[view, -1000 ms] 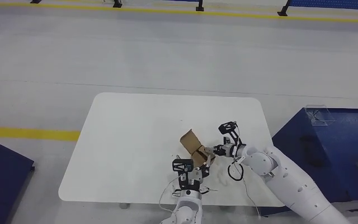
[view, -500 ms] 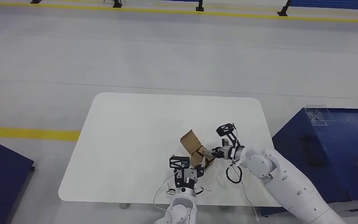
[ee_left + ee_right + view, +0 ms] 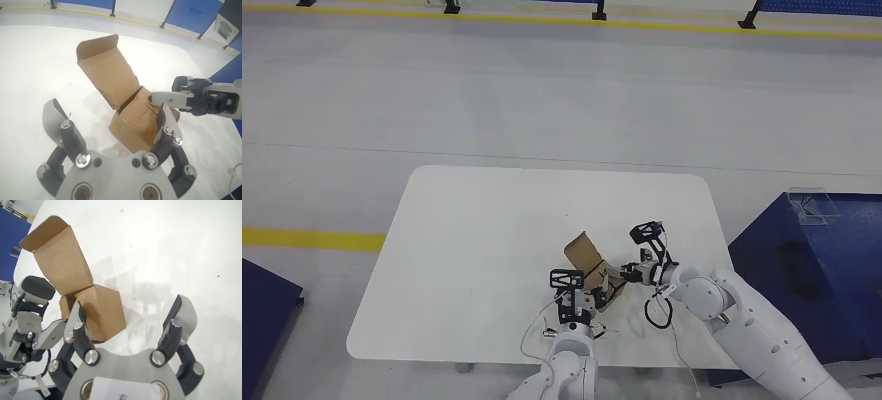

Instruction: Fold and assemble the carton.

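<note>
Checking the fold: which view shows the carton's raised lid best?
The left wrist view: the lid sits central, its whole broad face clear. The right wrist view shows it more obliquely; the top view, only small.

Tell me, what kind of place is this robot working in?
Probably a large indoor hall, like a robot test lab or workshop: a wide pale floor with painted yellow lines, blue barrier panels on stands, and one white table holding a cardboard carton.

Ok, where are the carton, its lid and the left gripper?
carton [image 3: 130, 136], left wrist view, near wall
lid [image 3: 105, 73], left wrist view, middle of raised panel
left gripper [image 3: 108, 103], left wrist view, midway between fingertips
</note>
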Robot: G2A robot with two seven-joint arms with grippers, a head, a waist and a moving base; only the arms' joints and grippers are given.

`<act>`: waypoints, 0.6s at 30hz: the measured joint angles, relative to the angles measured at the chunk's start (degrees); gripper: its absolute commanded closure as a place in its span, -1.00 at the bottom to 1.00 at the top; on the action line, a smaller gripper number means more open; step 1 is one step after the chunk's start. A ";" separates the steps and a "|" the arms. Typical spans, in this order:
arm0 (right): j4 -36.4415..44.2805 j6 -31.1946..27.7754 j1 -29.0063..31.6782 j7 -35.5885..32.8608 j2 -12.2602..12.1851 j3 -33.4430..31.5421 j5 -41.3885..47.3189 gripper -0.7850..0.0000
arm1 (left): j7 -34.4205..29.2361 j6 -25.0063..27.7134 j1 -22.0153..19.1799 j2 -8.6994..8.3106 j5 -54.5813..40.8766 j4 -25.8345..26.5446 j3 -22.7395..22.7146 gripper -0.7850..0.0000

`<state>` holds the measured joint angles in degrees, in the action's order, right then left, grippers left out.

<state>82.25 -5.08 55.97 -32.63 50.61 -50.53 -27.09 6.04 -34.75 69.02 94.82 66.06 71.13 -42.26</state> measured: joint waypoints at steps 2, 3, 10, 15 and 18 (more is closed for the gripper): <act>0.02 0.05 0.16 -0.07 0.13 -0.13 -0.11 -1.00 | -0.29 -0.21 -0.23 0.19 -0.27 -0.62 -0.39 -1.00; 0.01 0.06 0.25 -0.12 0.21 -0.23 -0.19 -1.00 | -0.44 -0.24 -0.45 0.34 -0.39 -1.19 -0.54 -1.00; -0.21 0.51 0.64 -0.45 0.72 -0.72 -0.87 -1.00 | -0.42 1.12 -1.06 1.00 -1.09 -3.70 -1.35 -1.00; -0.55 1.70 0.72 -0.63 1.14 -1.12 -1.26 -1.00 | -1.55 3.88 -0.48 0.87 -2.44 -3.75 -3.24 -1.00; -0.41 1.93 0.84 -0.35 1.36 -1.43 -1.44 -1.00 | -1.85 6.79 0.52 0.55 -3.23 -2.38 -4.49 -1.00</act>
<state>81.84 -3.14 56.81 -32.97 51.98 -51.96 -28.53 4.19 -27.97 69.53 95.37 62.83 68.75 -46.75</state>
